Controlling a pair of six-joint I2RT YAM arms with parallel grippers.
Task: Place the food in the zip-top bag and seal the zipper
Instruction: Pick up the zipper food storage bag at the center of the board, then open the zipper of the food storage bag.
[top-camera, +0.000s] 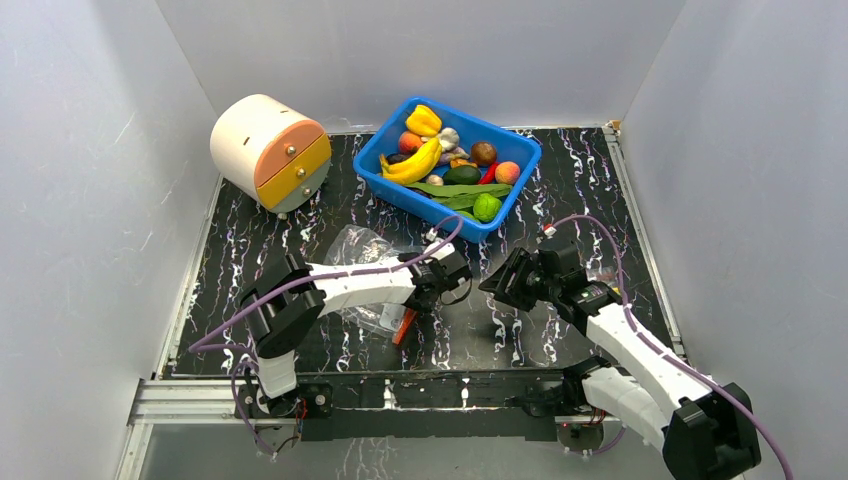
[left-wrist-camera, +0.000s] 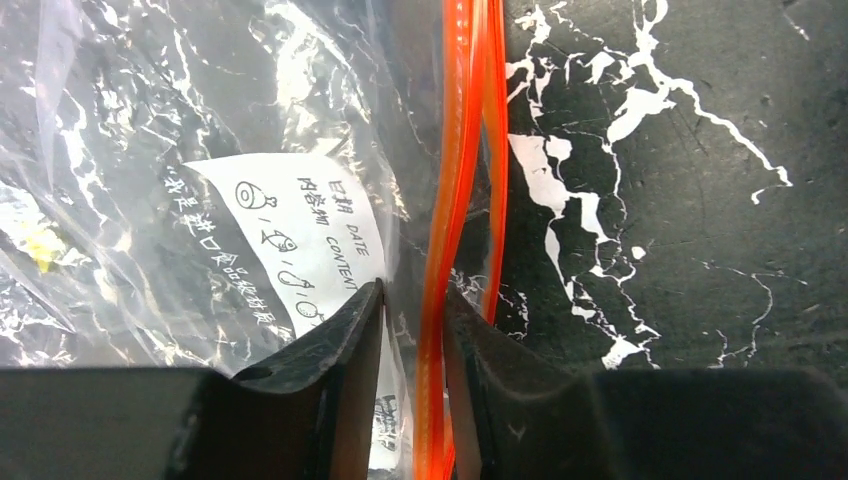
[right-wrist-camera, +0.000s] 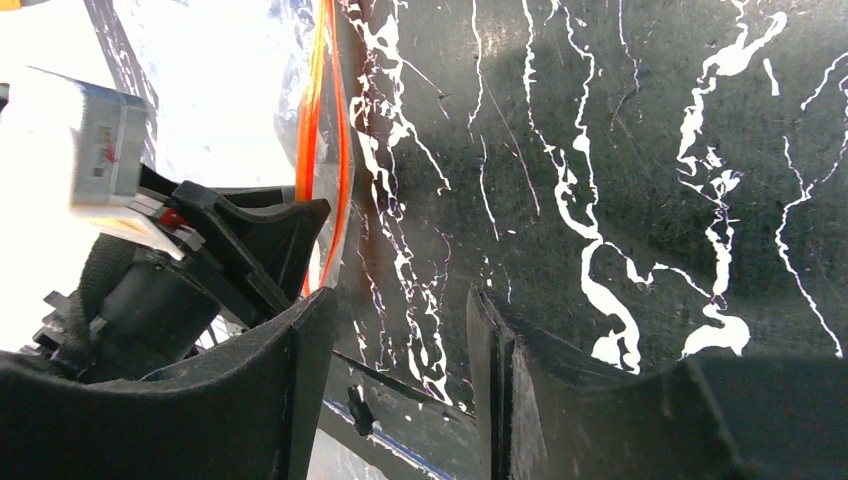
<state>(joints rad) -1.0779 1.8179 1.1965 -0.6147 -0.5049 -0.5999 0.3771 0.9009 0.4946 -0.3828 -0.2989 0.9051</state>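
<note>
Left wrist: the orange-red zipper strip (left-wrist-camera: 462, 150) of the clear floppy plastic bag (left-wrist-camera: 150, 130) is straddled by the left gripper (left-wrist-camera: 413, 292), running straight ahead; clamping cannot be told.

Even light; glare on zip-top bag (left-wrist-camera: 130, 110)

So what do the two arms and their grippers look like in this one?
The left arm and right arm have white link shells and bulky black joint housings. A lilac cable runs loosely along each. The left gripper and right gripper have matte black, wedge-shaped fingers; no markings are visible on them.
</note>
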